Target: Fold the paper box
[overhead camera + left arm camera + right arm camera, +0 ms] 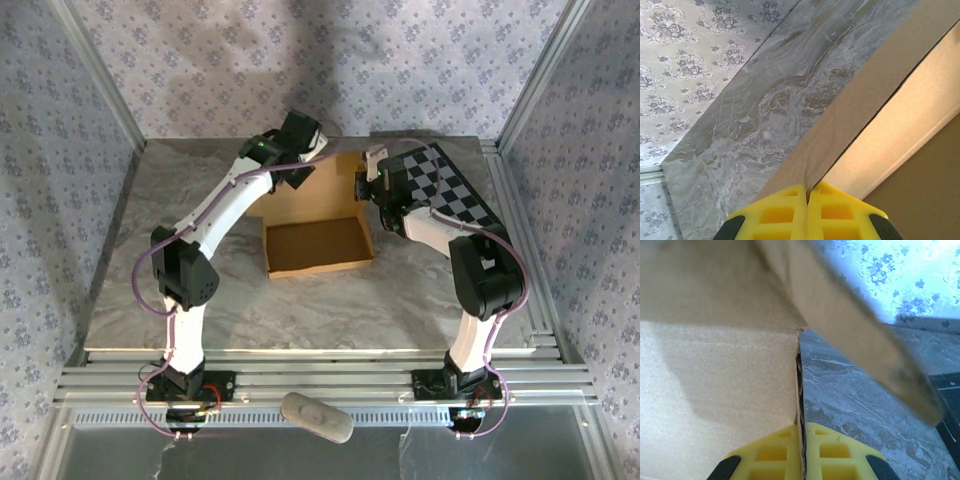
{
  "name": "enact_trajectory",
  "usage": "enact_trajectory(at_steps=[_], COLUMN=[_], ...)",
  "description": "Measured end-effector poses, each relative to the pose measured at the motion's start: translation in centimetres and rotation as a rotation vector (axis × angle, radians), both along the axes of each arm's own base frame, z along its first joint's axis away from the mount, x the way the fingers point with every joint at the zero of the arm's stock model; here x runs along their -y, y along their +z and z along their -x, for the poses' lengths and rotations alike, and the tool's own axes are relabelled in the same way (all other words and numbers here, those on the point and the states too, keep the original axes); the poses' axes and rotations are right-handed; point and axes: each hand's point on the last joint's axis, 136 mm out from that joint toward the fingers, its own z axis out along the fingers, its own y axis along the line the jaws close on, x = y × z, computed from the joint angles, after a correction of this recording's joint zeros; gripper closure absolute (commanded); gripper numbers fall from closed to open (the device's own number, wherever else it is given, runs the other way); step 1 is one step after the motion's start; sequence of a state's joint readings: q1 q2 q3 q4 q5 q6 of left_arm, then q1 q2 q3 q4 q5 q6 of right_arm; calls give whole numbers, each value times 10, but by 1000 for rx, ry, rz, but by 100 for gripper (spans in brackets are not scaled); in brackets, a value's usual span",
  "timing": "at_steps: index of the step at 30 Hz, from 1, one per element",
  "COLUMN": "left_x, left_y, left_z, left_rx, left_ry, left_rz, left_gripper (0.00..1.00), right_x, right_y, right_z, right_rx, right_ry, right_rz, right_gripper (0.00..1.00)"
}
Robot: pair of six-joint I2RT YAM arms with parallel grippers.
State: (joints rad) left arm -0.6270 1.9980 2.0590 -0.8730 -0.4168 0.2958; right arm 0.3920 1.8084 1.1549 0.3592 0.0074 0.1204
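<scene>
The paper box (318, 246) is a tan cardboard tray at the table's middle, with its lid panel (325, 188) raised behind it. My left gripper (298, 176) is at the lid's left edge. In the left wrist view its yellow fingers (785, 210) are shut on the edge of a cardboard flap (850, 115). My right gripper (364, 187) is at the lid's right edge. Its yellow fingers (840, 452) are shut on the thin edge of a cardboard wall (720, 390), and a blurred side flap (860, 345) sticks out above it.
A black-and-white checkerboard panel (450, 190) lies at the back right, under the right arm. The marble tabletop (180, 200) stretches left of the box. A grey oblong object (317, 417) rests on the metal rail in front. Wallpapered walls close in the back and both sides.
</scene>
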Motion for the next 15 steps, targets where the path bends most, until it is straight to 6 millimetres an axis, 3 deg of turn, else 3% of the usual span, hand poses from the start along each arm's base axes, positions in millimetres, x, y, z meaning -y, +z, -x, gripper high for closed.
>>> enact_trajectory(at_steps=[2, 3, 9, 15], left_x=[2, 3, -1, 4], left_y=[-5, -7, -1, 12], left_z=[2, 3, 3, -11], left_rx=[18, 29, 101, 198], left_ry=[-12, -17, -26, -57], left_rz=[-33, -46, -70, -92], left_gripper=[100, 100, 100, 100], right_x=[2, 3, 5, 18], right_y=[-1, 0, 10, 71], right_z=[1, 2, 17, 55], right_rx=[-27, -44, -166, -228], right_ry=[-20, -31, -102, -183], right_rz=[-19, -32, -127, -270], right_gripper=[100, 95, 45, 37])
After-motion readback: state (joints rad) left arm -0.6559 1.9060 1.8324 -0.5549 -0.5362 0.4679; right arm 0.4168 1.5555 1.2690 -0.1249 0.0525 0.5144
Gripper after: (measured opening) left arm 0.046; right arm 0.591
